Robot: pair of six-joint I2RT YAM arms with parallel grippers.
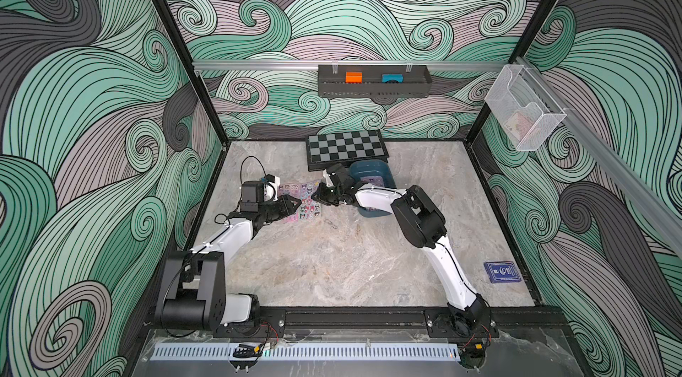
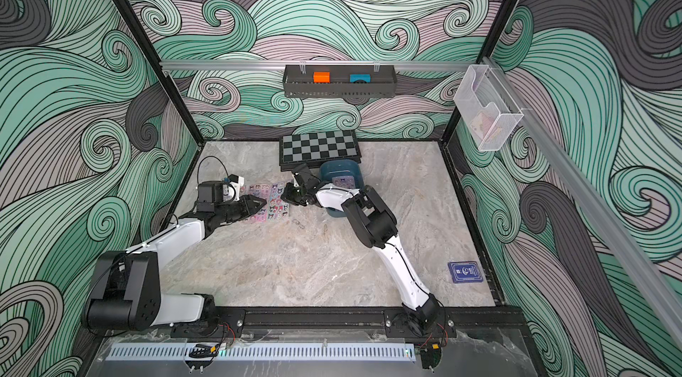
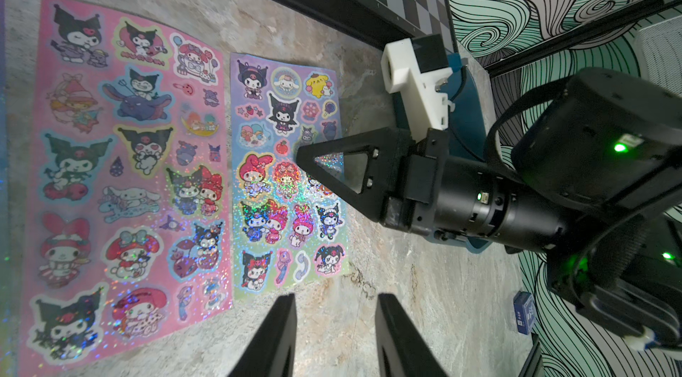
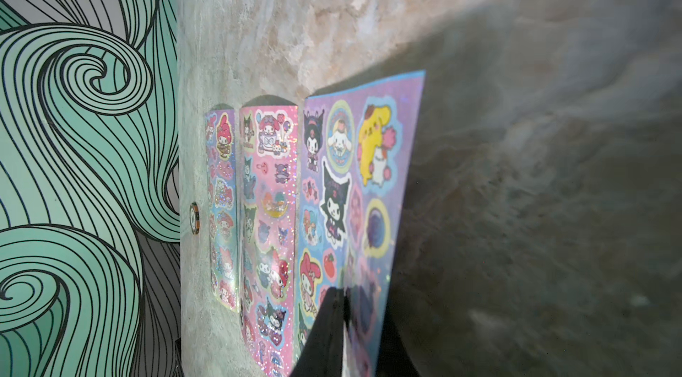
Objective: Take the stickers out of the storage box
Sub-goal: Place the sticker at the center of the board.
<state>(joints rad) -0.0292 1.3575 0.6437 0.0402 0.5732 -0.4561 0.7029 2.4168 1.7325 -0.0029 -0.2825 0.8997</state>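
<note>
Right tool (image 4: 348,297), jaws narrow, pinches the purple sticker sheet (image 4: 354,172) by its edge at the tabletop (image 1: 350,264), beside two sheets (image 4: 269,190) already laid out. Left tool (image 3: 336,297) hangs half-open, empty. A fourth sheet (image 1: 373,181) shows inside the storage box (image 1: 360,171), so work remains.

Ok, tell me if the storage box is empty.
Not empty: a sticker sheet lies inside the storage box in both top views.

We are looking into a robotics lab test cell: a left arm (image 1: 221,242) and right arm (image 1: 443,264) bolted to a black base rail (image 1: 354,318). A marble-patterned surface (image 1: 332,264) is boxed in by black frame posts (image 1: 161,9) and wave-printed panels (image 1: 73,98). An aluminium rail (image 1: 258,65) carries a black tray (image 1: 372,89), with a clear bin (image 1: 524,113) nearby.
</note>
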